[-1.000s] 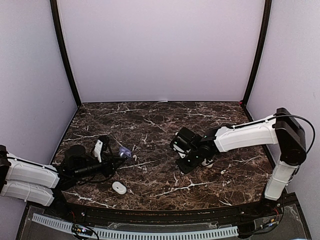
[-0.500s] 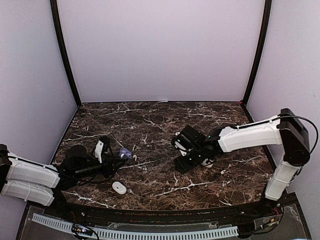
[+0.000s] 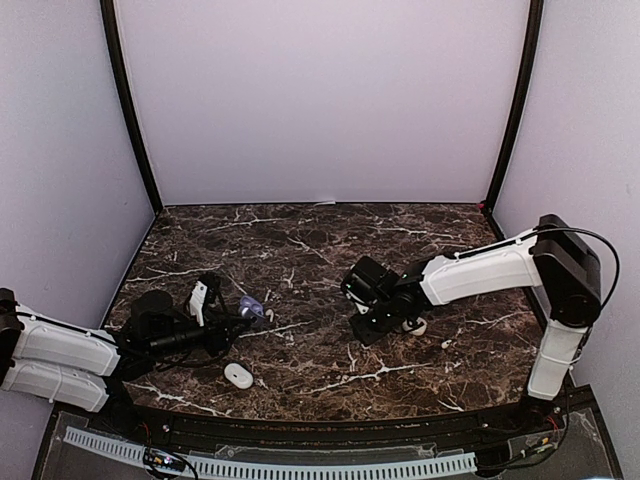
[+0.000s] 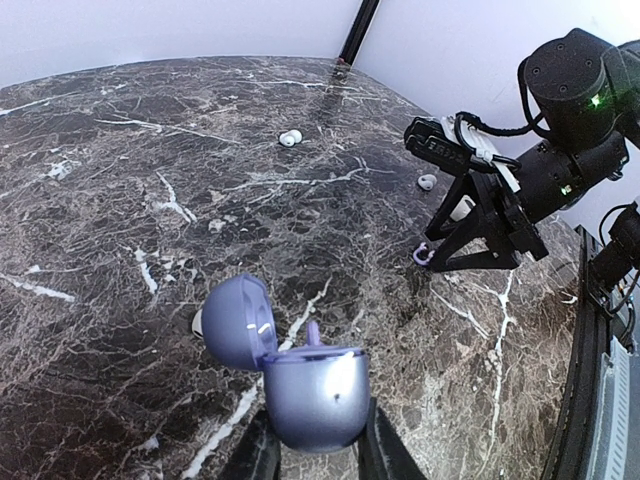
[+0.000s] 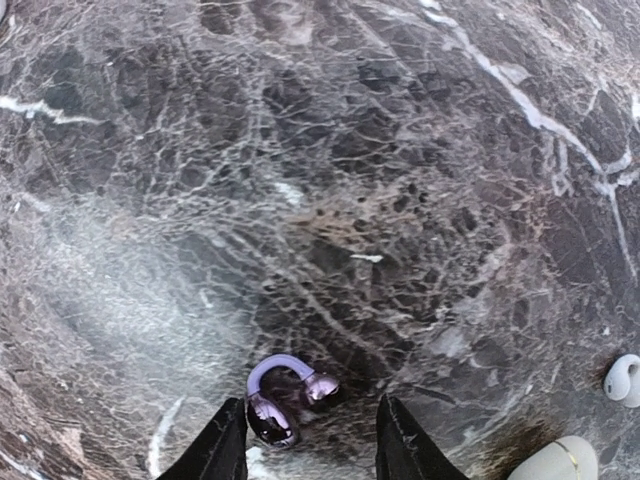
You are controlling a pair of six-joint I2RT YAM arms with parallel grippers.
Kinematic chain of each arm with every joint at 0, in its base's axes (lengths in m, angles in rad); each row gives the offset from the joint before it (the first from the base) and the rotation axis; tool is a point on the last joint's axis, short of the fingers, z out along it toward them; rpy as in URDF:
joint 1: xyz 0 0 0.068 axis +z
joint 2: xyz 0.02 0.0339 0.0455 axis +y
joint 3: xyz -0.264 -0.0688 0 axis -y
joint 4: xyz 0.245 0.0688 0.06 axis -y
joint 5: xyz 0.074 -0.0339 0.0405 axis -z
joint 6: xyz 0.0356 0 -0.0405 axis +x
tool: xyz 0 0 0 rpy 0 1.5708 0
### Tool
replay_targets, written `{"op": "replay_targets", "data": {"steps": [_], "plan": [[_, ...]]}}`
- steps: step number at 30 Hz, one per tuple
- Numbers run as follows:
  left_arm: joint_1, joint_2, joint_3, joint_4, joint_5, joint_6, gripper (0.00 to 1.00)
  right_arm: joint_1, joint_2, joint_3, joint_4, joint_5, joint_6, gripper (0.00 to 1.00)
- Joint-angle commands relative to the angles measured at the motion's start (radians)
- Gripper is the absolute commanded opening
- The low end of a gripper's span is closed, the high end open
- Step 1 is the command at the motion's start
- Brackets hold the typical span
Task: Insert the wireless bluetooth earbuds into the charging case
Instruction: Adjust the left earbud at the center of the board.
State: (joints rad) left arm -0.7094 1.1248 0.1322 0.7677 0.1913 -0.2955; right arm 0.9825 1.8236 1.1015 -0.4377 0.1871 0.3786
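Note:
My left gripper (image 3: 236, 318) is shut on an open lavender charging case (image 4: 300, 392), lid tipped back to the left; it also shows in the top view (image 3: 251, 306). A lavender stem (image 4: 313, 333) sticks up from the case's well. My right gripper (image 5: 310, 440) is open and low over the table, its fingers on either side of a lavender earbud (image 5: 285, 398) with a hook loop. The bud lies close to the left finger. The left wrist view shows the same bud (image 4: 421, 254) under the right gripper (image 4: 468, 245).
White earbuds lie loose on the marble: two far off (image 4: 290, 137) (image 4: 427, 181), one behind the case lid (image 4: 196, 322), one right of my right gripper (image 5: 624, 378). A white closed case (image 3: 238, 375) sits near the front left. A cream rounded thing (image 5: 560, 464) lies by the right gripper.
My right gripper drifted right, then back left, and now sits low over the lavender earbud. My left arm and the case have not moved.

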Motion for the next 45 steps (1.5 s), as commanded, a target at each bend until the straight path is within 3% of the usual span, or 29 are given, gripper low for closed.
{"op": "replay_targets", "data": {"steps": [1,26,32,37,45], "plan": [[0.006,-0.005,0.025,0.013,0.008,0.001,0.14,-0.019,-0.013,0.000,0.000,0.048,0.009,0.41],[0.006,0.003,0.033,0.012,0.014,0.002,0.15,-0.108,-0.133,-0.108,-0.068,0.103,-0.021,0.41],[0.007,0.006,0.037,0.011,0.016,0.002,0.15,-0.113,-0.167,-0.128,-0.090,0.104,-0.028,0.47],[0.006,0.016,0.044,0.012,0.019,0.004,0.15,-0.120,-0.185,-0.134,-0.100,0.107,-0.028,0.43],[0.007,0.021,0.052,0.012,0.025,0.006,0.15,-0.164,-0.260,-0.144,0.002,-0.034,-0.035,0.39]]}}
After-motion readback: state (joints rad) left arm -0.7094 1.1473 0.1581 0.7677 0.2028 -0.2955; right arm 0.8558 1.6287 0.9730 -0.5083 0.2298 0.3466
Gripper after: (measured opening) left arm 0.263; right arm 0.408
